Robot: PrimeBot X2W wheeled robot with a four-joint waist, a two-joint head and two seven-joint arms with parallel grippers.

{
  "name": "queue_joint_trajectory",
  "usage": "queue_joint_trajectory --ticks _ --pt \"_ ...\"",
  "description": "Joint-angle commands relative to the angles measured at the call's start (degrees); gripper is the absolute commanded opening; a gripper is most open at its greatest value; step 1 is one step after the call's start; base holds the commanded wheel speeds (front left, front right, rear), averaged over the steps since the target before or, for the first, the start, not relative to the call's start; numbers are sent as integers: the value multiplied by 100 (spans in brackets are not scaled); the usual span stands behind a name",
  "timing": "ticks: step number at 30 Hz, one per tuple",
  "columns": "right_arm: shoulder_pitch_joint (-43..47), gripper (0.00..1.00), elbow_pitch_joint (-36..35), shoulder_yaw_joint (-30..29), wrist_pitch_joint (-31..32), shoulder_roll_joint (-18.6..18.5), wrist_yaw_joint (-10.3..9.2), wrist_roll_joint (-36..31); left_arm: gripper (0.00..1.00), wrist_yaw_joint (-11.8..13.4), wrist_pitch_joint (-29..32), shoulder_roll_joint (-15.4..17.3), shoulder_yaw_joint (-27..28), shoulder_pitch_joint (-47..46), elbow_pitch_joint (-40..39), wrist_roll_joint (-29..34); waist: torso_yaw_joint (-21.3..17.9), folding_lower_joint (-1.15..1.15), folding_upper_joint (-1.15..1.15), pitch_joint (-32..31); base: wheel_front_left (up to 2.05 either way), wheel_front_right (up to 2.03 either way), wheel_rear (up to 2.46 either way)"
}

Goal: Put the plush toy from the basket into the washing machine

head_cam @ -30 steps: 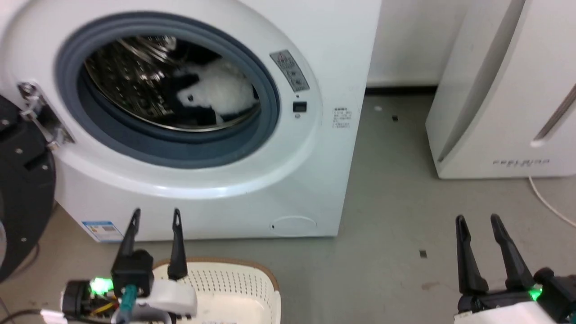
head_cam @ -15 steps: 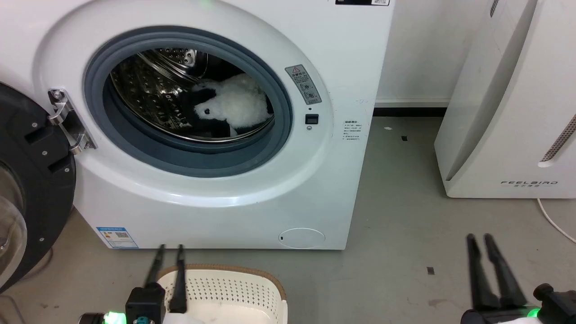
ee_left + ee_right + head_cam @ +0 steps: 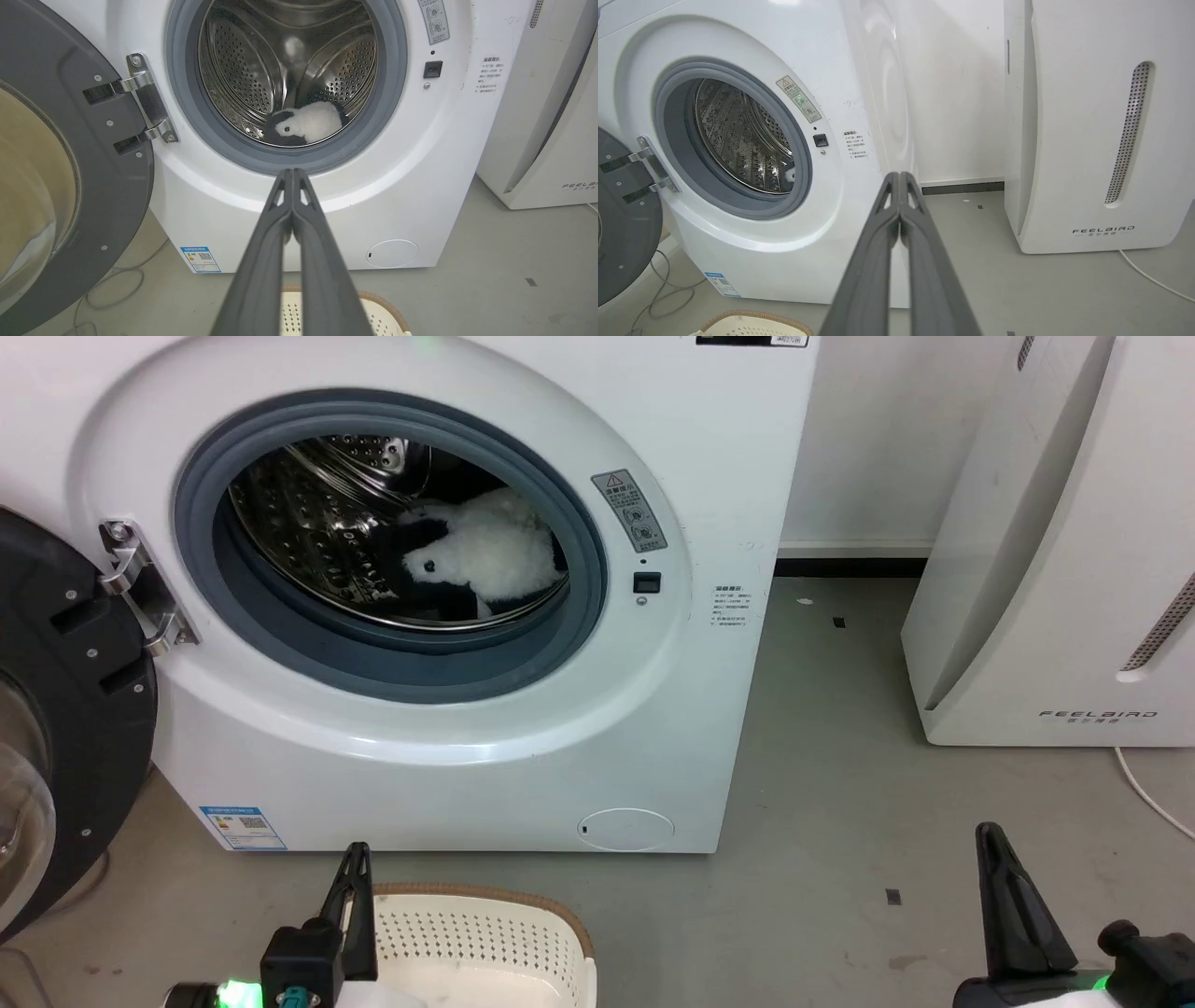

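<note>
Lying in the steel drum point(image 3: 317, 523) of the washing machine point(image 3: 448, 737), toward its right side, is the plush toy point(image 3: 485, 555). The basket point(image 3: 467, 933) sits on the floor point(image 3: 822, 784) just in front of the machine. The left claw point(image 3: 356, 859), fingers pressed together, hovers at the basket's left rim. The right claw point(image 3: 995, 845), likewise pressed together, hangs well to the right.

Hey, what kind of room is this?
Probably a laundry area: a large white front-loading washing machine with its round black door open, a cream perforated plastic basket with a brown braided rim, and a grey floor.
</note>
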Motion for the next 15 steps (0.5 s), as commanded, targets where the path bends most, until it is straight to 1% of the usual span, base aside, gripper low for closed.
queue_joint_trajectory --ticks 1,15 --pt "-84 0 22 11 36 0 1 -78 0 -28 34 -10 35 -37 -49 24 -2 0 0 1 0 0 0" --pt "-164 0 43 25 189 0 1 -228 0 -120 186 -53 101 -71 -133 46 -13 0 0 8 0 0 0"
